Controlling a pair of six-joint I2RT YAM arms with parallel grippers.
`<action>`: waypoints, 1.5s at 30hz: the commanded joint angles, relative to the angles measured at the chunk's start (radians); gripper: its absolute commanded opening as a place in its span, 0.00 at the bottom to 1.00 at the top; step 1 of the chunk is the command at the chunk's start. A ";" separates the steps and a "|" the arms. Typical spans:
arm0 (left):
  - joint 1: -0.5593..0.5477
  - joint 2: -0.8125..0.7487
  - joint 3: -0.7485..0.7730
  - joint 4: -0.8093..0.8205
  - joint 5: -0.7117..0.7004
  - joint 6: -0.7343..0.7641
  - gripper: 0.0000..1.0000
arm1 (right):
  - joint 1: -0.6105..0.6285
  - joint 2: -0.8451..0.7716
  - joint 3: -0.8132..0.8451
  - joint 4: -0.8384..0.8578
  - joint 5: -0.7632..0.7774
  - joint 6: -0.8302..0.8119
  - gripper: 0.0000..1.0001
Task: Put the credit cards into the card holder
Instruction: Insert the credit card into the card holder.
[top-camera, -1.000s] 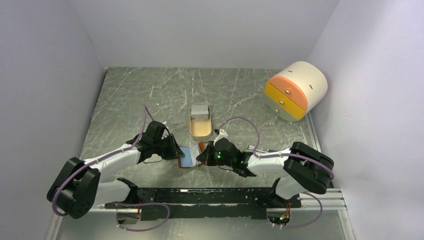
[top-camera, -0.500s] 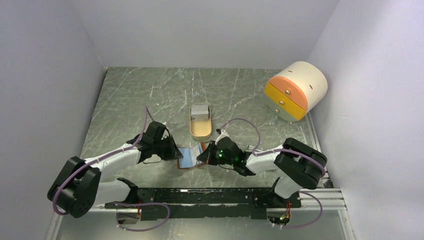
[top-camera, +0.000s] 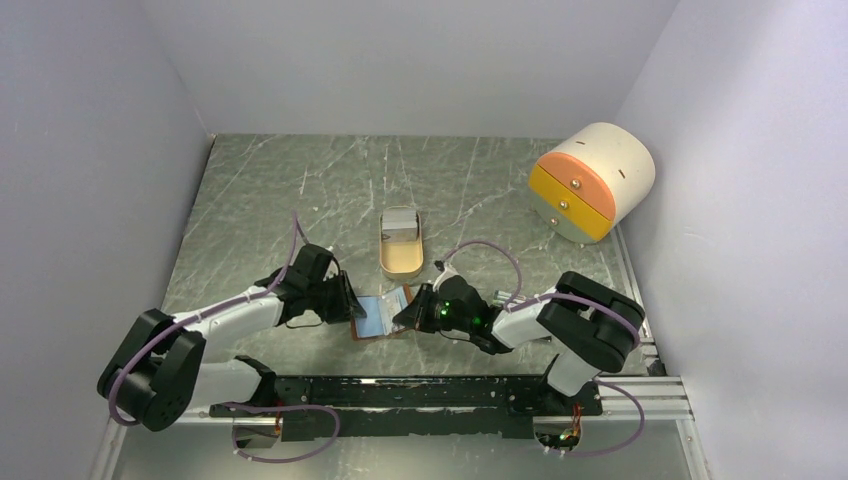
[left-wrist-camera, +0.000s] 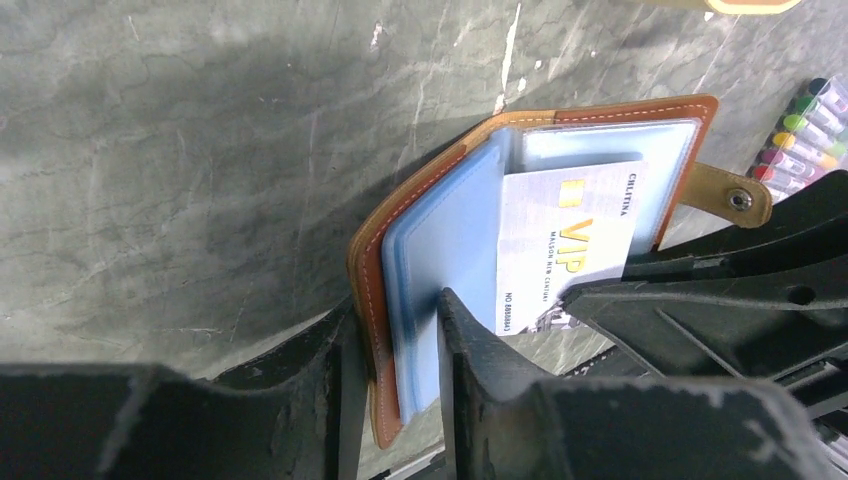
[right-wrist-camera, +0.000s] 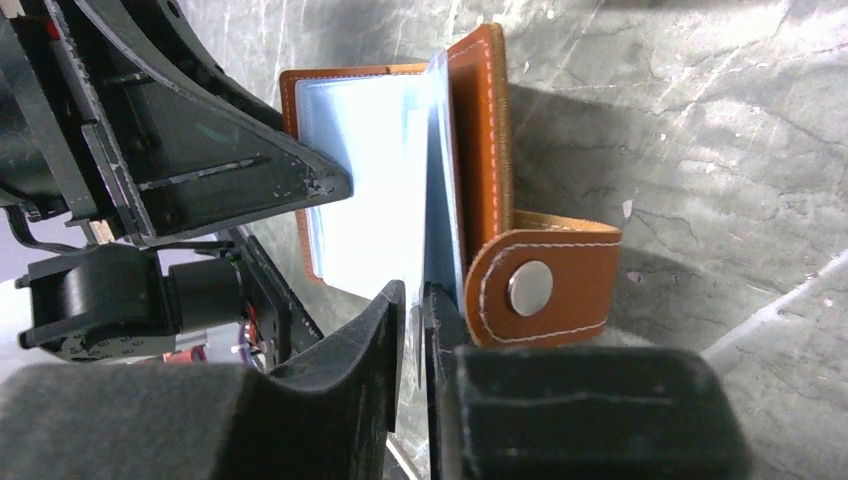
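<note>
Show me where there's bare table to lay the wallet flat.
Bare: the far strip between back wall and tin; the left side between left wall and tin; the gap between tin and drawer box. Crowded: the near middle, where the left arm and right arm meet at the wallet, pens alongside.

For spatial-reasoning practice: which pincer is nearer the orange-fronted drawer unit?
Right. The right pincer is left of the drawer unit, toward the bases; the left pincer lies farther left.
</note>
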 joint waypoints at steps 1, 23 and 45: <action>0.005 -0.026 0.003 -0.021 -0.023 0.009 0.36 | -0.004 0.017 -0.002 -0.004 -0.007 0.000 0.18; 0.004 -0.014 0.018 -0.023 -0.043 0.011 0.41 | -0.010 -0.025 0.010 -0.082 0.035 -0.008 0.29; 0.004 0.029 0.008 0.041 0.020 0.038 0.30 | -0.037 0.034 -0.013 0.110 -0.014 0.032 0.08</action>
